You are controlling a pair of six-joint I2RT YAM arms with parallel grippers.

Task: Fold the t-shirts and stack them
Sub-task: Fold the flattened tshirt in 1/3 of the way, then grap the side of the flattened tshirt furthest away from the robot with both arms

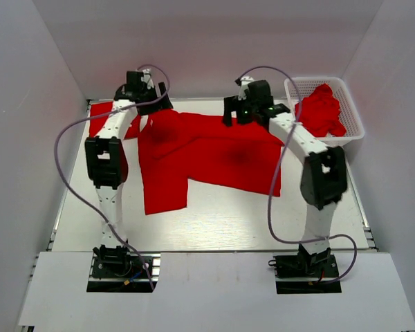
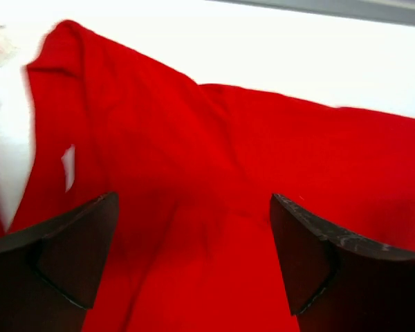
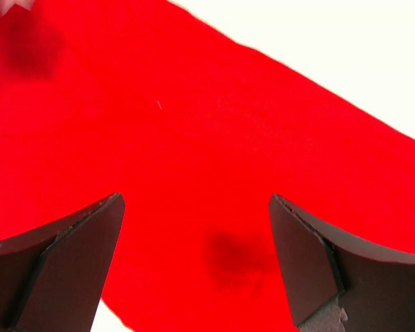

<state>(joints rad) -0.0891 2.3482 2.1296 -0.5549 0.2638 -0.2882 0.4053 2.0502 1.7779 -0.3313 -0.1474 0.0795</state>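
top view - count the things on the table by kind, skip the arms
red t-shirt spread out: 1
red garment far left: 1
white basket: 1
heap of crumpled red clothes in the basket: 1, pieces uncountable
total: 4

Plain red t-shirt (image 1: 207, 155), white table (image 1: 221, 221) — red clothes (image 1: 321, 111) too, in a white mesh basket (image 1: 354, 114).
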